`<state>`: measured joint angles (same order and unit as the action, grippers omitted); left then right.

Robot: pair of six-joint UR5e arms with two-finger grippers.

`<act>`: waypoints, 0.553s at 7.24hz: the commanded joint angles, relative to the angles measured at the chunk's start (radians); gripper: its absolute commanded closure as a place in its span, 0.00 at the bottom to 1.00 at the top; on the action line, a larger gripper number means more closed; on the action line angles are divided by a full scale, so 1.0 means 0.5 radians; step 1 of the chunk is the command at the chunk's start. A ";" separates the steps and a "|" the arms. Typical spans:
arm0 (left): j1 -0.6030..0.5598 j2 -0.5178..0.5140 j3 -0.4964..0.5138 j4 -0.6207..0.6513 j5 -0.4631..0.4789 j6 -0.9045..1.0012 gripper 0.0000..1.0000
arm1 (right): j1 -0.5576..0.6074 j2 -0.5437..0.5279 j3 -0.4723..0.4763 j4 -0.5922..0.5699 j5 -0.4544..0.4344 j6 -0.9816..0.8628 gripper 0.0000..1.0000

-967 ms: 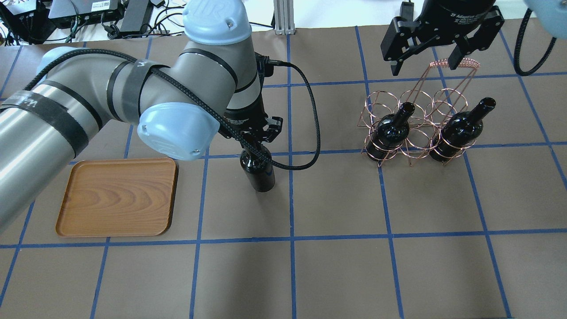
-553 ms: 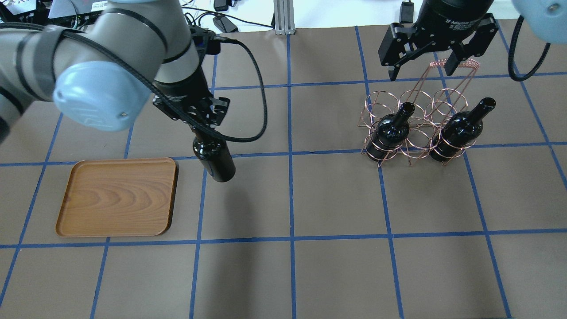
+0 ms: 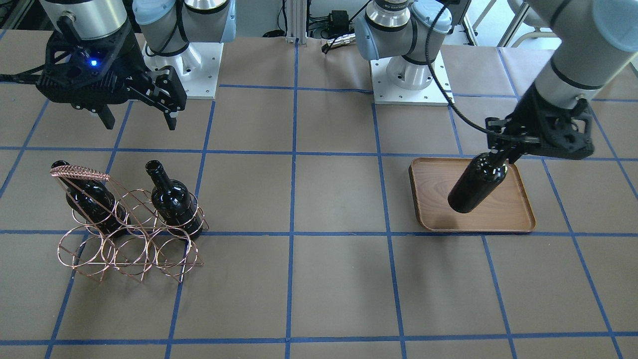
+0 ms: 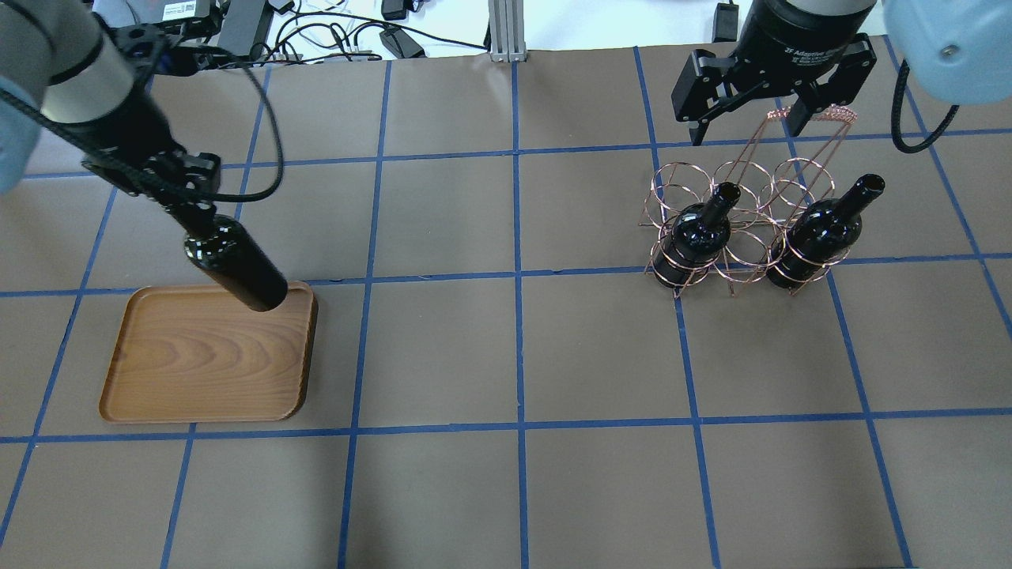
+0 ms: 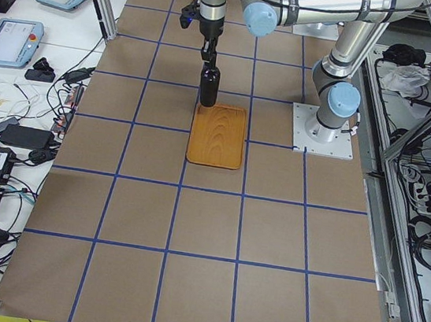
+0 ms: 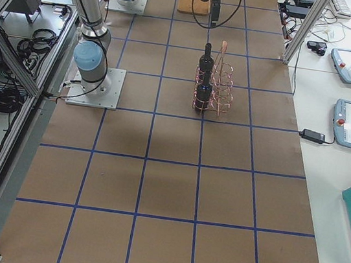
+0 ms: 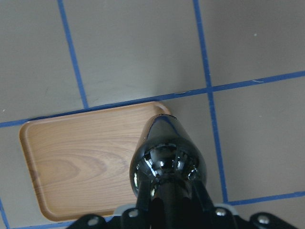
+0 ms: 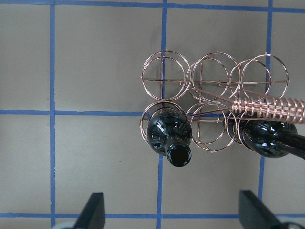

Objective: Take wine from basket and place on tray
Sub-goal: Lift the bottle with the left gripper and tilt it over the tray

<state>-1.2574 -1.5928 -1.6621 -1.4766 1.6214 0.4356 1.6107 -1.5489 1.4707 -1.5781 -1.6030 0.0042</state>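
Note:
My left gripper (image 4: 194, 207) is shut on the neck of the wine bottle (image 4: 237, 265) and holds it in the air, slightly tilted. The bottle's base is over the back right corner of the wooden tray (image 4: 198, 363). The left wrist view shows the bottle (image 7: 167, 162) over the tray's (image 7: 76, 157) right end. My right gripper (image 4: 745, 126) is open and empty, above the basket's handle (image 4: 822, 115). The copper basket (image 3: 79, 173) holds two other black bottles (image 4: 700, 233) (image 4: 818, 229) in its front row. The right wrist view shows them (image 8: 167, 131) (image 8: 267, 138) below the open fingers (image 8: 95, 210).
Cables and electronics (image 4: 237, 24) lie along the table's back edge, beside an aluminium post (image 4: 504, 32). The two arm bases (image 3: 184, 65) (image 3: 408, 75) stand on the robot's side. Brown paper with blue tape lines covers the table.
My left arm has carried the bottle leftwards from the middle of the table to above the tray's corner. My right gripper has stayed open over the basket handle, shifting only slightly.

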 commanded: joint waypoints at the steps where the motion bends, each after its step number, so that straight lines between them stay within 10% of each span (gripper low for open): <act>1: 0.278 -0.008 -0.123 0.029 -0.021 0.135 1.00 | 0.000 -0.007 0.001 0.005 0.000 0.001 0.00; 4: 0.284 -0.063 -0.201 0.097 -0.031 0.135 1.00 | 0.003 -0.016 -0.033 0.005 -0.003 0.007 0.00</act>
<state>-1.1182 -1.6136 -1.7529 -1.4380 1.6069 0.5022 1.6109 -1.5552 1.4606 -1.5755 -1.6043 0.0063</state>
